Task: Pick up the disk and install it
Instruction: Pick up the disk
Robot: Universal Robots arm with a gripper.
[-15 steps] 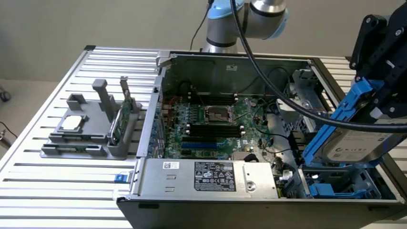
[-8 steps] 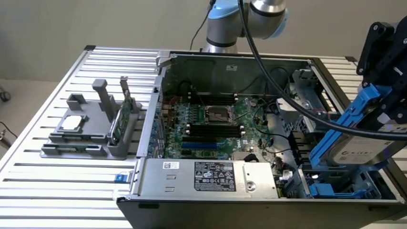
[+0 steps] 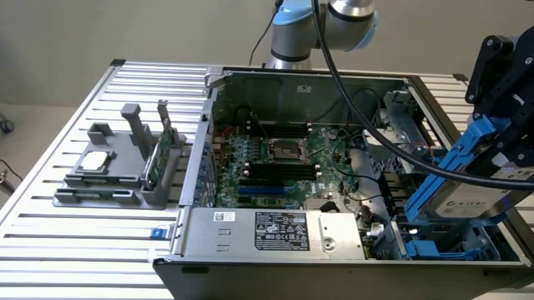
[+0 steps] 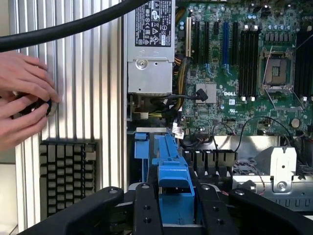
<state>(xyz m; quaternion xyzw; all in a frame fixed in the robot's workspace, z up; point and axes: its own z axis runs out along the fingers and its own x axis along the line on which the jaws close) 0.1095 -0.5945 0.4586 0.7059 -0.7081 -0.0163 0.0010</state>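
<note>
- Gripping the disk [image 3: 463,203] by its blue carrier frame, the gripper [image 3: 491,134] has its fingers [image 4: 146,205] closed on either side of the frame's upper end, which leaves the labelled drive body free below.
- The disk hangs on edge, tilted, at the exterior view's right. Its lower end is over the near right corner of the open computer case [image 3: 309,74], just above the drive bay [image 3: 434,249]. This attitude appears to suit sliding the disk into the bay.
- The disk is judged not yet seated, since most of its body stands above the bay.
- The motherboard [image 3: 276,169] and power supply [image 3: 276,231] lie to the exterior view's left of the bay, apart from the disk.
- A grey fixture [image 3: 109,181] on the slatted table [image 3: 67,250], well apart at the exterior view's left, holds a square chip [image 3: 94,160] and a green card [image 3: 159,164] upright.
- In the wrist view, a person's hands [image 4: 22,98] rest on the table beside a keyboard [image 4: 66,176], outside the case.
</note>
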